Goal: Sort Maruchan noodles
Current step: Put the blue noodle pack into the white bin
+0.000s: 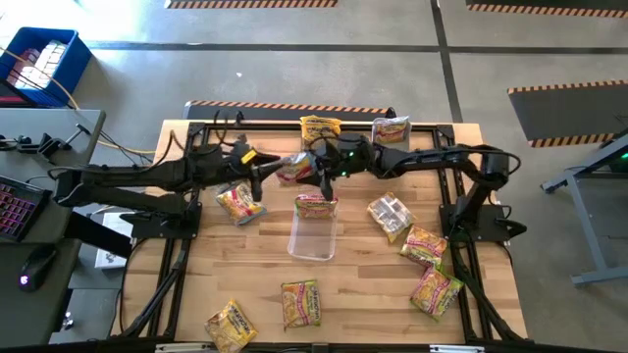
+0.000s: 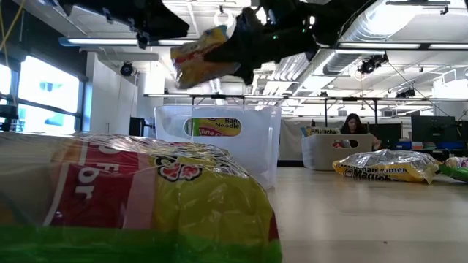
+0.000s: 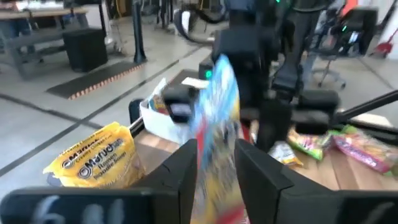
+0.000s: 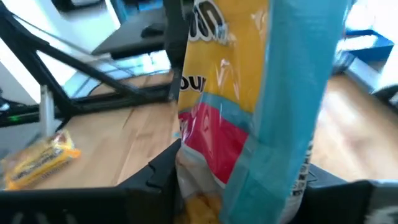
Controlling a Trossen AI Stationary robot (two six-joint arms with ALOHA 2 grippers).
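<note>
Over the wooden table (image 1: pixel 255 265), near the middle of its far edge, both arms meet above a clear bin (image 1: pixel 313 235). The right gripper (image 1: pixel 316 169) pinches one noodle packet (image 1: pixel 293 168), held aloft, and the left gripper is opening near it; other packets (image 1: pixel 432 290) lie scattered around.

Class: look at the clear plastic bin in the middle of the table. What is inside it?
One noodle packet with a yellow label lies at the far end of the clear bin; the rest looks empty. Anything beneath that packet is hidden.
</note>
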